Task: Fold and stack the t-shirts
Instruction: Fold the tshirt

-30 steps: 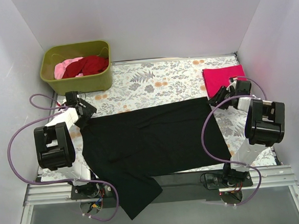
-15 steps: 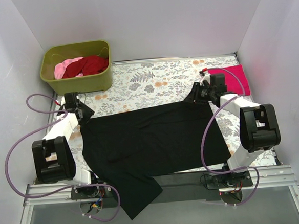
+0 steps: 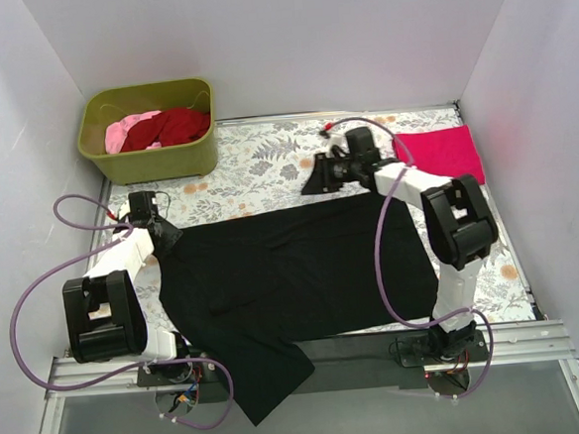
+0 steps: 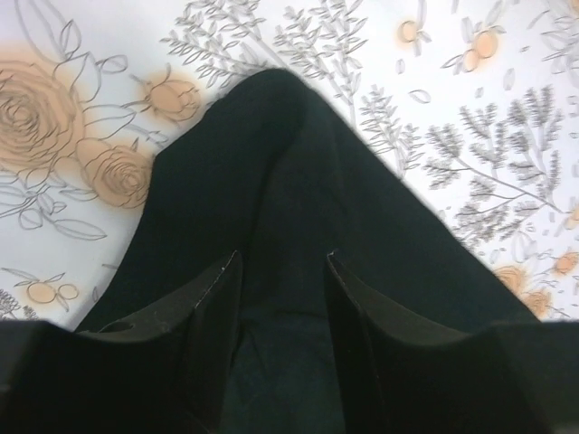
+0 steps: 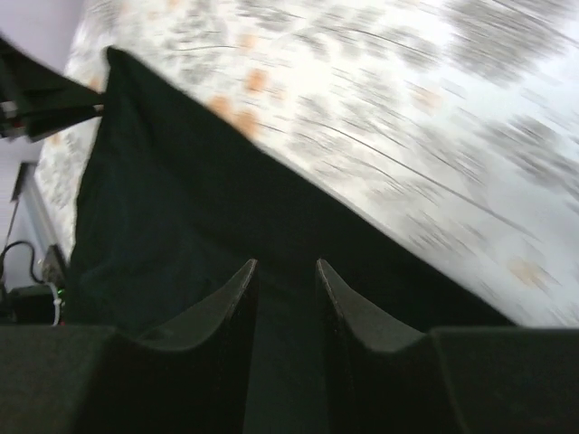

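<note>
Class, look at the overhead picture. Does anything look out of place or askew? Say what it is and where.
The black cotton t-shirt lies askew on the grey-and-orange floral table cloth. Its edges run at a slant, and one part droops past the cloth's near edge, left of centre. Nothing else stands out.

No text, label, brand, number or sign can be read in any view. The cloth (image 3: 266,164) over the surface carries only a floral print. The black t-shirt (image 3: 293,271) and the tub (image 3: 157,165) at ten o'clock show plain faces.
</note>
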Action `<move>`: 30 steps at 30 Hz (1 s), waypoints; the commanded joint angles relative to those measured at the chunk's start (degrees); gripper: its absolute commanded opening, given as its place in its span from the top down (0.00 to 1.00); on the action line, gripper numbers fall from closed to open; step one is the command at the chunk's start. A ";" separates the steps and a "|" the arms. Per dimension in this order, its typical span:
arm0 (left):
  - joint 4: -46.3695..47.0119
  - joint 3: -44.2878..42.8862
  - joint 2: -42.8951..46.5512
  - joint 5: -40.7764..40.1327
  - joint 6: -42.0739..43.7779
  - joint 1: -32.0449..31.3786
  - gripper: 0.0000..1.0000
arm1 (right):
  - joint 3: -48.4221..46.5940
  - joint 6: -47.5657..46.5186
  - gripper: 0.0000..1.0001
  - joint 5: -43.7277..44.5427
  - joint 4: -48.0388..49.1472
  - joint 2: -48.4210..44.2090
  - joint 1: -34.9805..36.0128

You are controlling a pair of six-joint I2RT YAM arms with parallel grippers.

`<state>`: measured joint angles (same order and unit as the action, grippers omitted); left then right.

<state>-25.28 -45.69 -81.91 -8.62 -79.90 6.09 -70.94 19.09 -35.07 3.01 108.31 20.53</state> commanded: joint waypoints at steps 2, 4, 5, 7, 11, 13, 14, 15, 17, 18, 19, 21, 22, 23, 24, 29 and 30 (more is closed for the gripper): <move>-0.30 2.01 1.93 -2.80 -0.52 -0.02 0.61 | -8.68 0.59 0.67 -5.09 2.88 6.20 9.50; -0.39 2.36 1.58 -2.98 -0.26 0.06 0.63 | -13.16 1.38 0.67 -5.36 4.02 10.31 11.80; -0.39 2.54 1.40 -3.07 -0.26 0.07 0.63 | -14.91 1.73 0.67 -5.36 4.11 11.65 13.90; -0.47 2.80 1.23 -3.07 -0.08 -0.02 0.65 | -18.70 2.52 0.67 -4.84 4.11 14.98 15.67; -0.56 3.68 1.22 -4.03 0.44 0.07 0.68 | -22.92 4.28 0.67 -2.38 4.73 19.38 18.83; -0.39 4.47 1.05 -4.03 0.36 0.07 0.68 | -25.03 4.81 0.67 -1.32 5.16 21.84 19.28; -0.30 4.73 0.79 -4.03 0.27 0.07 0.68 | -25.39 5.77 0.67 -0.80 5.43 22.72 19.37; -0.39 4.91 0.44 -4.03 0.18 0.07 0.68 | -25.65 6.30 0.67 -0.35 5.87 23.34 19.37; -0.39 5.43 -0.09 -4.03 0.01 -0.02 0.68 | -26.35 7.36 0.67 1.05 6.31 25.45 19.02; -0.56 5.44 -0.79 -4.21 -0.08 0.06 0.68 | -26.45 8.06 0.67 1.49 6.31 25.98 18.76; -0.82 5.35 -1.06 -4.21 -0.08 0.07 0.69 | -26.36 8.85 0.67 2.10 6.22 27.20 18.49; -1.18 5.26 -1.93 -5.08 -0.08 0.07 0.69 | -25.31 11.13 0.67 2.55 6.57 27.92 17.09; -1.35 5.18 -2.20 -5.35 -0.08 0.15 0.69 | -24.87 11.58 0.67 2.81 6.57 28.35 16.65; -1.70 5.17 -2.46 -5.61 -0.08 0.15 0.69 | -24.34 11.93 0.67 2.90 6.57 28.44 15.77; -1.88 5.00 -2.64 -5.88 -0.08 0.24 0.70 | -23.38 12.37 0.67 2.99 6.57 28.53 15.33; -2.41 4.82 -3.52 -6.76 0.18 0.33 0.71 | -21.35 12.55 0.67 3.87 6.66 27.74 13.04; -2.58 4.74 -3.52 -7.02 0.18 0.33 0.71 | -21.44 12.46 0.67 3.87 6.66 27.57 12.78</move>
<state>-25.67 -41.76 -83.26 -12.14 -79.94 6.09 -93.84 32.03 -35.09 10.37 135.81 35.09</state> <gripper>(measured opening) 0.297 0.325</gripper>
